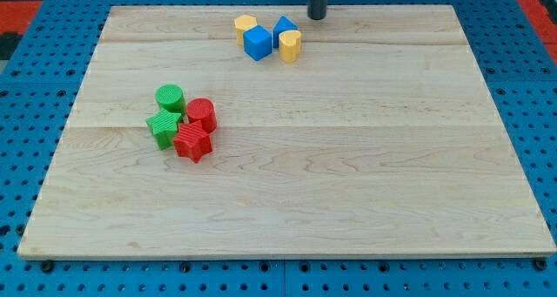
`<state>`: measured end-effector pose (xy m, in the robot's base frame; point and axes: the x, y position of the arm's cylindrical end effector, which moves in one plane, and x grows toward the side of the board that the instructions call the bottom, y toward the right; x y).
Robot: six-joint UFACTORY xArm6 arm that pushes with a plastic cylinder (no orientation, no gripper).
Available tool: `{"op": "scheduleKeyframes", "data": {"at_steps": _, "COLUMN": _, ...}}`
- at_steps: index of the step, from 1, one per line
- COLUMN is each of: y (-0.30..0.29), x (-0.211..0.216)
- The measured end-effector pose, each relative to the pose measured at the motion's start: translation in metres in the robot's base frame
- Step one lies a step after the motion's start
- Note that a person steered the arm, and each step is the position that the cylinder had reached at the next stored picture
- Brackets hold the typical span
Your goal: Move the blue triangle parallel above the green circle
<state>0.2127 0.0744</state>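
The blue triangle (284, 26) sits near the board's top edge, between a blue cube (258, 43) on its lower left and a yellow block (290, 46) just below it. The green circle (170, 97) stands at the view's left middle, at the top of a cluster of blocks. My tip (317, 16) is at the top of the board, just to the right of and slightly above the blue triangle, a small gap apart from it.
A yellow hexagon-like block (245, 28) lies left of the blue cube. A green star (164, 127), a red circle (202, 114) and a red star (192, 143) crowd below and right of the green circle. The wooden board (348, 175) lies on a blue pegboard.
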Motion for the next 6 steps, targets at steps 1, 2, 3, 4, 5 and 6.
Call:
{"op": "scheduleKeyframes", "data": {"at_steps": 1, "y": -0.035, "x": 0.032}}
{"op": "scheduleKeyframes", "data": {"at_steps": 2, "y": -0.096, "x": 0.049}}
{"op": "scheduleKeyframes", "data": {"at_steps": 3, "y": -0.155, "x": 0.075}}
{"op": "scheduleKeyframes", "data": {"at_steps": 4, "y": -0.203, "x": 0.085}}
{"op": "scheduleKeyframes", "data": {"at_steps": 5, "y": -0.191, "x": 0.061}}
{"op": "scheduleKeyframes", "data": {"at_steps": 6, "y": -0.159, "x": 0.063}}
